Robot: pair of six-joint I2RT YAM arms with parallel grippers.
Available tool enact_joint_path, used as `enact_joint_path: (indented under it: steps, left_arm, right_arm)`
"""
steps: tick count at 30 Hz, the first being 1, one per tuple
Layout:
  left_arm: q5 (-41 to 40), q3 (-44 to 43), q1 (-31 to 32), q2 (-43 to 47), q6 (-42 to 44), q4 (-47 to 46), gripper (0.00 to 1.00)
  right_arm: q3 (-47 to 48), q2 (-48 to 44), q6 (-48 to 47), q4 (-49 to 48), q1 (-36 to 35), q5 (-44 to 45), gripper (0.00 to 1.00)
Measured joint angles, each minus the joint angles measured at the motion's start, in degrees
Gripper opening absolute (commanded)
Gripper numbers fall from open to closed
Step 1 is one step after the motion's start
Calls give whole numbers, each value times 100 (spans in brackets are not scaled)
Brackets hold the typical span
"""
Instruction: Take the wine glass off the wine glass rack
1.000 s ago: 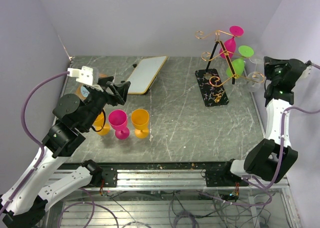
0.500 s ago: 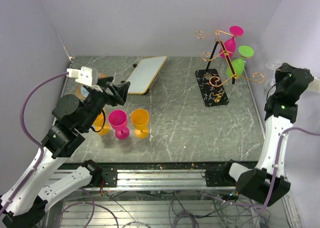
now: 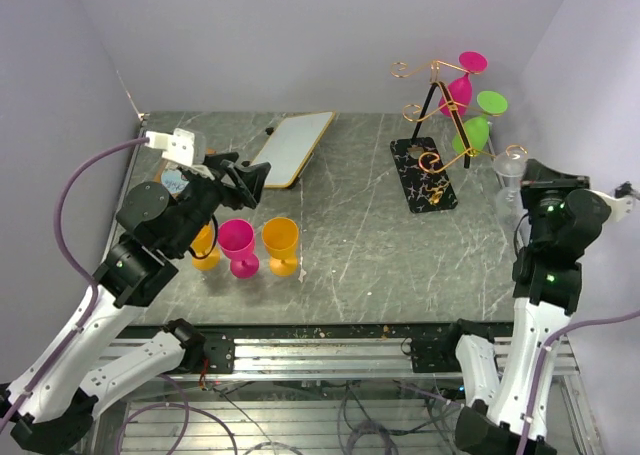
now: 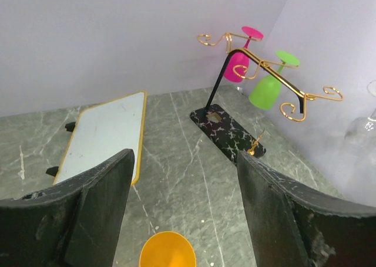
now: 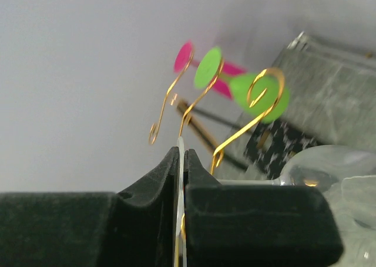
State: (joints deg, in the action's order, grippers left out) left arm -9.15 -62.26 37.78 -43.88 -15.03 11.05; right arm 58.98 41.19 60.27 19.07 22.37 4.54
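Far right of the grey stone-pattern bench (image 3: 380,265): copper-gold wire wine glass rack (image 3: 424,175), standing on its rectangular base.

Hung bowl-down on the rack's right-hand arm: pink plastic wine glass (image 3: 459,87) at the rear, green plastic wine glass (image 3: 474,130) just in front of it.

Just right of the rack's nearest arm end, off the wire: clear wine glass (image 3: 509,167), foot pinched in the right tool (image 5: 181,158) at the bench's right edge.

Far centre, well left of the rack: flat white yellow-edged board (image 3: 293,147).

Near left, in a row, left to right: orange plastic goblet (image 3: 204,250), pink plastic goblet (image 3: 237,245), second orange plastic goblet (image 3: 281,243).

Between board and row, above the bench: left tool (image 4: 185,208).
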Motion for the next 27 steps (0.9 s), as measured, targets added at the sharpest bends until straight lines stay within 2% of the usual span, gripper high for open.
enact_joint_path:
  steps: [8, 13, 22, 27]
  left_arm:
    - [94, 74, -24, -411, -184, -52, 80]
    - [195, 92, -24, -518, -400, -50, 80]
    - [599, 164, -26, -693, -1259, -212, 80]
    - [992, 369, -35, -957, -1912, -557, 80]
  right_arm:
    - [-72, -157, 50, 511, -1064, -984, 0]
    - [-249, -83, 153, 286, -1473, -1714, 0]
    - [-1582, 424, 1425, -1220, -1572, -3637, 0]
    - [-1943, 728, 2524, -2614, -1574, -4345, 0]
